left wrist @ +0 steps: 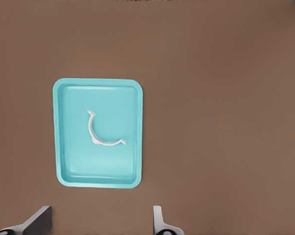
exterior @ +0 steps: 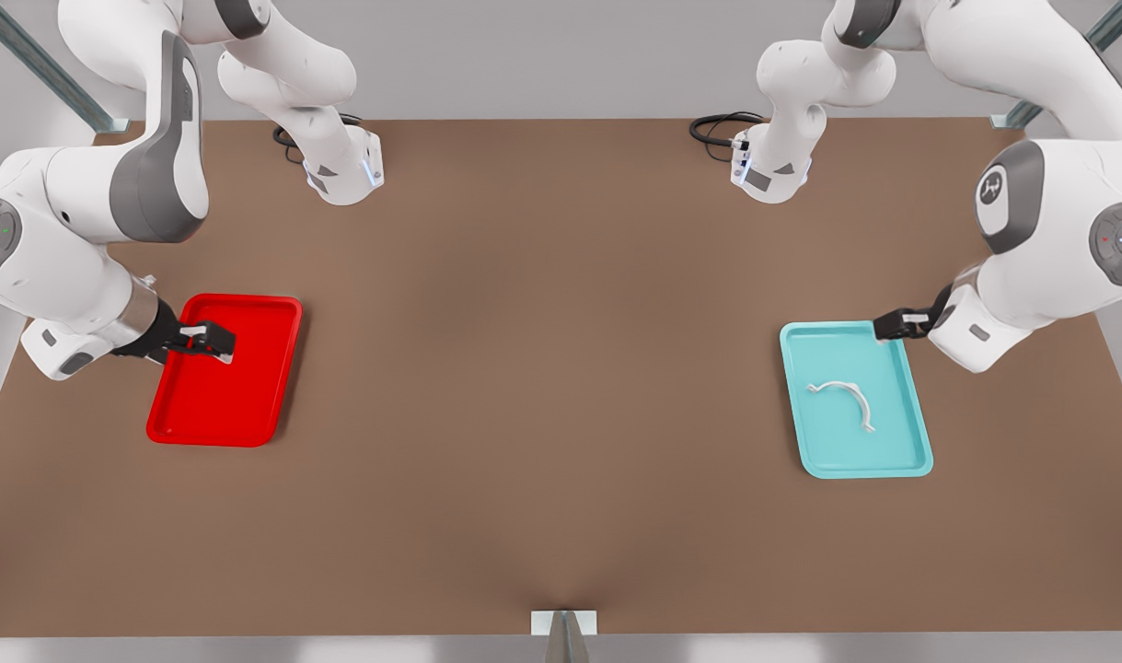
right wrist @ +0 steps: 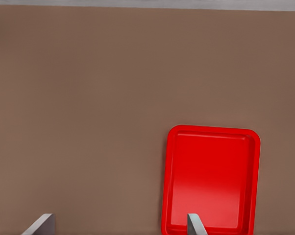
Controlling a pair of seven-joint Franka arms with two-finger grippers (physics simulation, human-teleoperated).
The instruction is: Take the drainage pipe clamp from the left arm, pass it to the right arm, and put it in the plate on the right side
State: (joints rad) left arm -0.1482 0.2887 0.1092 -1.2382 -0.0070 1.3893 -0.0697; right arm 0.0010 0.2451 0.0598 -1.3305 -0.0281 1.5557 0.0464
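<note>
Basically nothing's done yet imo. The drainage pipe clamp (exterior: pixel 843 398) is lying flat in the teal tray (exterior: pixel 903 458), roughly mid-tray, nobody touching it. From the left wrist view you can see it curled there (left wrist: pixel 99 133) with the tray rim (left wrist: pixel 58 132) all around.

Left gripper (exterior: pixel 899 325) is the one on the front view's right, hanging over the far edge of the teal tray. Its fingertips (left wrist: pixel 38 219) look spread wide w/ nothing between them, so it's open and empty.

Right gripper (exterior: pixel 209 340) is on the front view's left, hovering over the far end of the plate (exterior: pixel 248 424). Fingers (right wrist: pixel 194 224) also apart and holding nothing. Plate (right wrist: pixel 173 186) has nothing in it afaict.

So what's left = pretty much everything: left has to drop down and grab the clamp, bring it to the middle, hand it over to the right arm, then right puts it in the red plate. The right arm is just waiting over its target for now.

Writing/labels: no readable text anywhere. There's a small round logo on the arm's grey joint cover (exterior: pixel 990 189) but can't make out what it says
</note>
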